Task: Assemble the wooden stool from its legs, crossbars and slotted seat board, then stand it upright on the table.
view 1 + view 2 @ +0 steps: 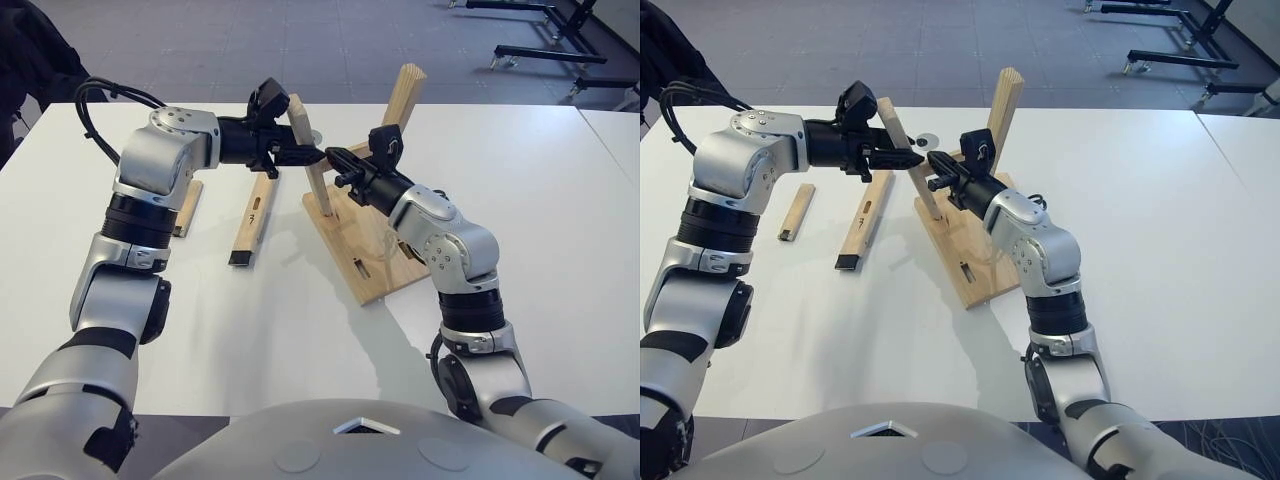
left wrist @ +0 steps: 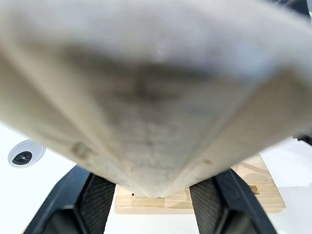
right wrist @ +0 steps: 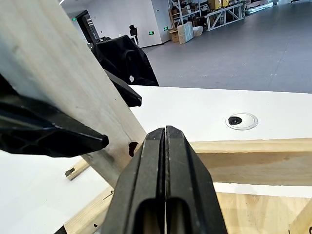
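The slotted seat board (image 1: 352,252) lies flat on the white table. Two legs stand tilted in it. My left gripper (image 1: 298,154) is shut on the nearer leg (image 1: 312,172), whose end looms between the two fingers (image 2: 92,200) in the left wrist view. The other leg (image 1: 404,96) leans away behind my right arm. A crossbar (image 3: 253,158) runs sideways into the held leg (image 3: 73,92). My right gripper (image 3: 165,146) is shut, its fingers pressed together with nothing between them, tips just in front of that joint and facing the left gripper.
A loose leg with a dark end (image 1: 252,215) lies on the table left of the board, and a short crossbar (image 1: 188,208) lies farther left. A round cable grommet (image 1: 928,140) sits in the tabletop behind the legs. Metal frames stand on the floor beyond.
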`<action>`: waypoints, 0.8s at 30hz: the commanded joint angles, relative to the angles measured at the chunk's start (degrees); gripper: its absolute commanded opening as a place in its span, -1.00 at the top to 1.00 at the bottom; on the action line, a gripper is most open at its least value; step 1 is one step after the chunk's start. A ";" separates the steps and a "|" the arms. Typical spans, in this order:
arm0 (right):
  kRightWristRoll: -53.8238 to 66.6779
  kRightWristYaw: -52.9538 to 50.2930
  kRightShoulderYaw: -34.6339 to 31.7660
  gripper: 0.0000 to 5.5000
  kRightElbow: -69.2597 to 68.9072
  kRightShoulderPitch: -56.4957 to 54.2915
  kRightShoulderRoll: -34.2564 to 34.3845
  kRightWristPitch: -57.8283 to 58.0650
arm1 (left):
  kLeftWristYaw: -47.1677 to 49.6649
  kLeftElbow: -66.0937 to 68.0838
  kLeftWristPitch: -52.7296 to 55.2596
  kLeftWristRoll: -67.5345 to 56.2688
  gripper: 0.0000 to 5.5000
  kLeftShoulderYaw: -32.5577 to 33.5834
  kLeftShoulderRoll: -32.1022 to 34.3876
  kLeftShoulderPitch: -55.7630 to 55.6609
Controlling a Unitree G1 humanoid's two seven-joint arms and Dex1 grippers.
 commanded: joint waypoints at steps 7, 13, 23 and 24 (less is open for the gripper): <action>12.44 -6.26 -14.37 0.99 -5.15 -21.50 -1.74 10.93 | -0.66 0.56 0.14 0.33 0.26 -0.82 -0.60 0.12; 6.79 -7.63 -19.63 0.99 4.33 -36.44 -13.80 5.85 | -1.03 0.88 -0.35 0.69 0.26 -1.09 -0.39 0.28; -5.53 2.12 -18.62 0.99 32.78 -31.53 -22.37 -10.72 | -2.26 0.72 -0.30 -0.49 0.26 -0.02 -0.41 0.41; -6.12 3.38 -17.76 0.99 33.82 -29.33 -21.38 -11.61 | -2.57 0.71 -0.25 -0.70 0.26 0.18 -0.33 0.32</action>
